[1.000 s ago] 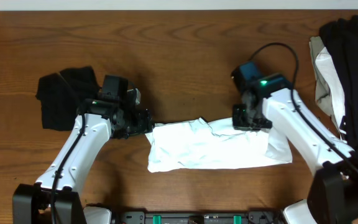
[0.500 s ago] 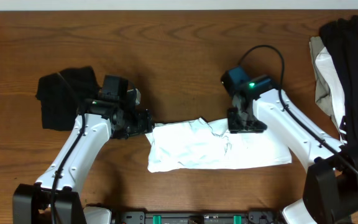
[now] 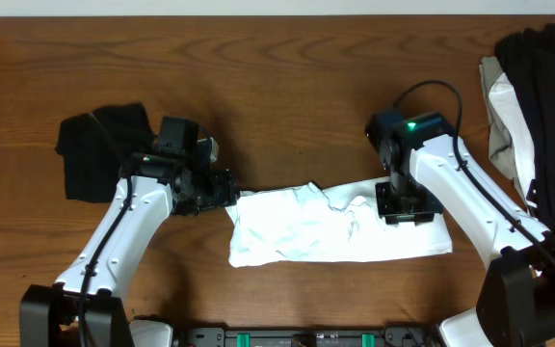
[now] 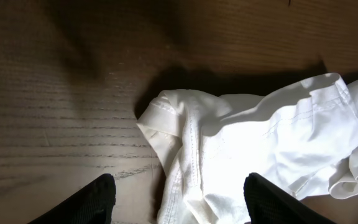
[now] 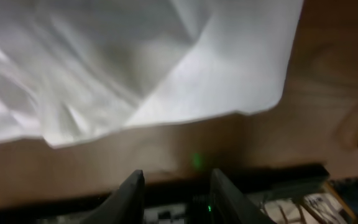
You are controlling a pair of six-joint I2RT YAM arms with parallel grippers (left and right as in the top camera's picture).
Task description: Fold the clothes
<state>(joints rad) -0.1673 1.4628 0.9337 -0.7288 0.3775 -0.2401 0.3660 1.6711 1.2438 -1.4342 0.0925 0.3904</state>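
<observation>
A white T-shirt (image 3: 326,229) lies as a folded, wrinkled band on the wooden table, front centre. My left gripper (image 3: 227,189) is low at its upper left corner. In the left wrist view the left gripper (image 4: 182,208) is open wide, with the shirt's hemmed edge (image 4: 185,149) between and ahead of the fingers (image 4: 98,200). My right gripper (image 3: 408,207) hovers over the shirt's right part. In the blurred right wrist view the right gripper (image 5: 176,194) is open, with nothing between the fingertips, and the white fabric (image 5: 166,68) is beyond them.
A folded black garment (image 3: 99,149) lies at the left, behind my left arm. A pile of black, white and beige clothes (image 3: 538,106) sits at the right edge. The robot base (image 3: 306,337) runs along the table's front edge.
My right gripper swung left, then moved right and toward the front over the shirt's right part. The shirt's right end now lies flatter. The left arm has not moved.
</observation>
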